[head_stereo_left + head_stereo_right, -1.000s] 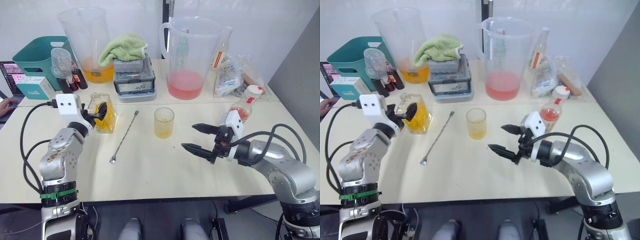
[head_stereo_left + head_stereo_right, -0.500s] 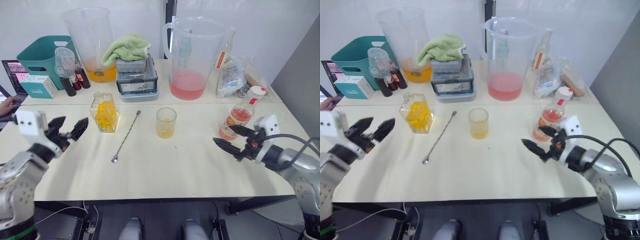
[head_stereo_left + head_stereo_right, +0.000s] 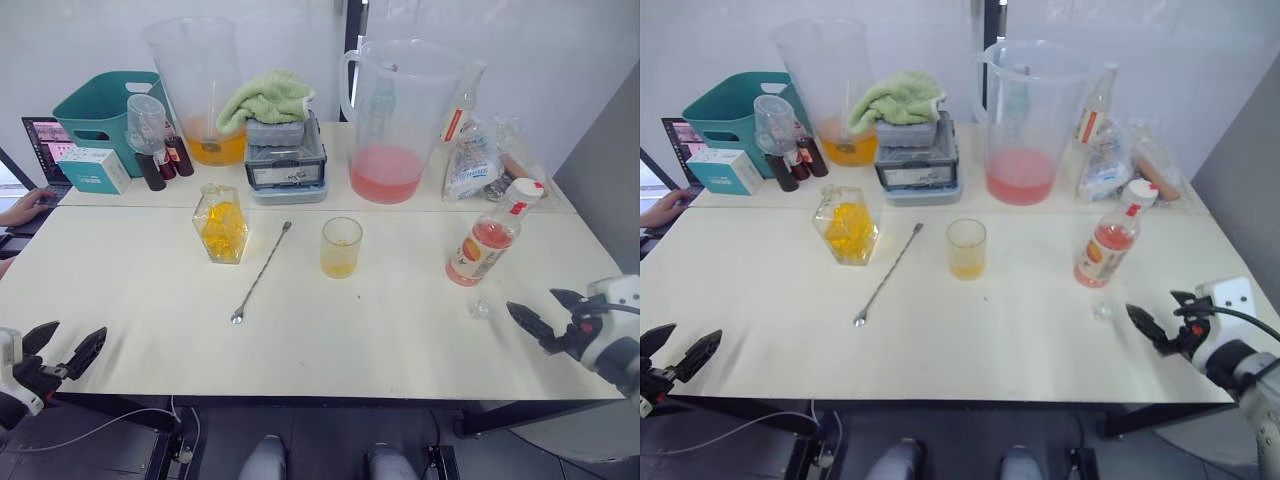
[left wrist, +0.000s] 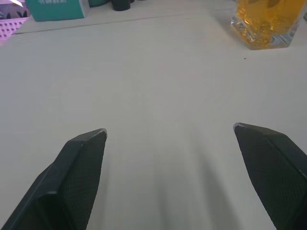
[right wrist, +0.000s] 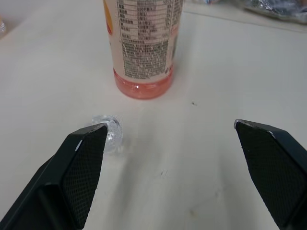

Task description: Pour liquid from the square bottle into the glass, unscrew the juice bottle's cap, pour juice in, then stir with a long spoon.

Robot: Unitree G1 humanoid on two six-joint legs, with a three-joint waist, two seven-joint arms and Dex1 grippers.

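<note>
Both grippers, left [image 3: 62, 350] and right [image 3: 547, 317], have pulled back to the counter's [image 3: 400, 330] near edge, fingers spread and empty. The square faceted decanter [image 3: 222, 222] stands released, the small tumbler [image 3: 341, 246] holds yellow liquid; the capped pink juice bottle [image 3: 487, 241] comes next.

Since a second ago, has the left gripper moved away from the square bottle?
Yes. The left gripper was at the square bottle; now it hangs open at the table's near edge, well clear of it.
</note>
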